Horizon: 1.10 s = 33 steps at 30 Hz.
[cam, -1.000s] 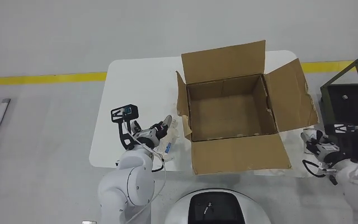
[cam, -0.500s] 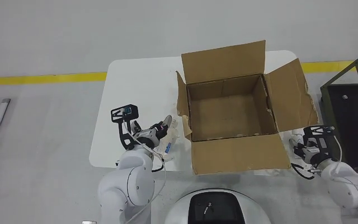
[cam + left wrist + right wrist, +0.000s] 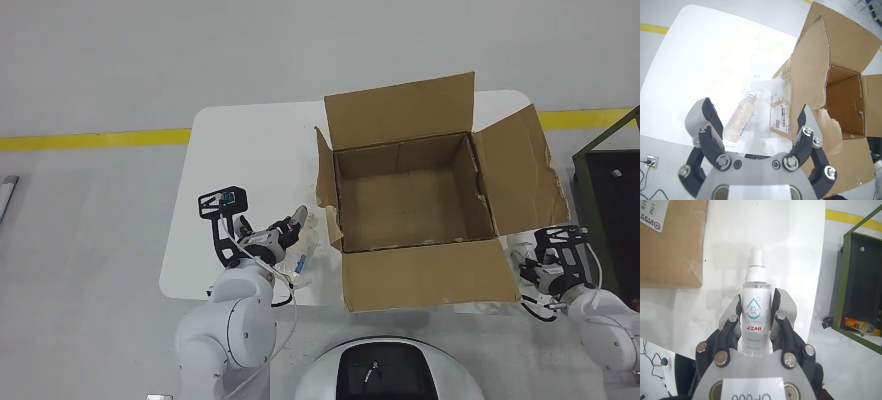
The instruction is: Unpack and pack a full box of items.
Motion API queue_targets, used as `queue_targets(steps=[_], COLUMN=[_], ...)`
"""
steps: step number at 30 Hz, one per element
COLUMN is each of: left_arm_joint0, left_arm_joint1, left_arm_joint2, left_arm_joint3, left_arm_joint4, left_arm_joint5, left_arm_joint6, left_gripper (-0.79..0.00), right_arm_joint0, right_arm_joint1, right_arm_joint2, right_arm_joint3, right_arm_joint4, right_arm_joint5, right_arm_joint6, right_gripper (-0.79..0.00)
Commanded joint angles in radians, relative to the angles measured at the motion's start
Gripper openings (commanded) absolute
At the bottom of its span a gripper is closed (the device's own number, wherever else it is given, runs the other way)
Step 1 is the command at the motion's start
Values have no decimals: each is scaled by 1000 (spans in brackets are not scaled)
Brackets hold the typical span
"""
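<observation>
Right wrist view gives you the release: the right claw (image 3: pixel 757 296) is opening around a spray bottle's body, nozzle pointing away, on the table (image 3: pixel 772 228) by its right edge, near a corner of the box (image 3: pixel 672 247). Left wrist view: the left claw (image 3: pixel 756 108) stands wide over a water bottle (image 3: pixel 739 118) lying just beside the box's left wall. Top view: open tabletop stretches left of that arm.
</observation>
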State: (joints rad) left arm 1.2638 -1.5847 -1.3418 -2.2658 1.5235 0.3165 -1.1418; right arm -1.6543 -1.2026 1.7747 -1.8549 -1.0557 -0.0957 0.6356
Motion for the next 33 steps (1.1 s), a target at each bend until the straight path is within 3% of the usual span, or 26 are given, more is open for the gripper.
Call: queue_targets(steps=[1,8,10,14,15,19,23,28,33], left_arm_joint0=[0,0,0,0,0,0,0,9,45], left_arm_joint1=[0,0,0,0,0,0,0,1,11], left_arm_joint2=[0,0,0,0,0,0,0,-1,11], left_arm_joint3=[0,0,0,0,0,0,0,4,-7], left_arm_joint4=[0,0,0,0,0,0,0,-2,107], left_arm_joint5=[0,0,0,0,0,0,0,-7,-97], left_arm_joint6=[0,0,0,0,0,0,0,24,42], left_gripper=[0,0,0,0,0,0,0,0,0], right_arm_joint0=[-1,-12,-11,-7,-8,-11,-13,2,36], right_arm_joint1=[1,3,3,-1,-2,-8,-13,-13,-12], right_arm_joint2=[1,48,89,192,211,249,245,175,99], right_arm_joint3=[0,-54,-87,-160,-172,-229,-283,-326,-326], right_arm_joint4=[1,61,117,224,244,281,336,298,233], right_arm_joint5=[0,6,6,6,4,-43,-101,-150,-141], right_arm_joint6=[1,-22,-54,-240,-295,-481,-574,-581,-566], right_gripper=[-403,-302,-323,-539,-785,-785,-785,-785,-785])
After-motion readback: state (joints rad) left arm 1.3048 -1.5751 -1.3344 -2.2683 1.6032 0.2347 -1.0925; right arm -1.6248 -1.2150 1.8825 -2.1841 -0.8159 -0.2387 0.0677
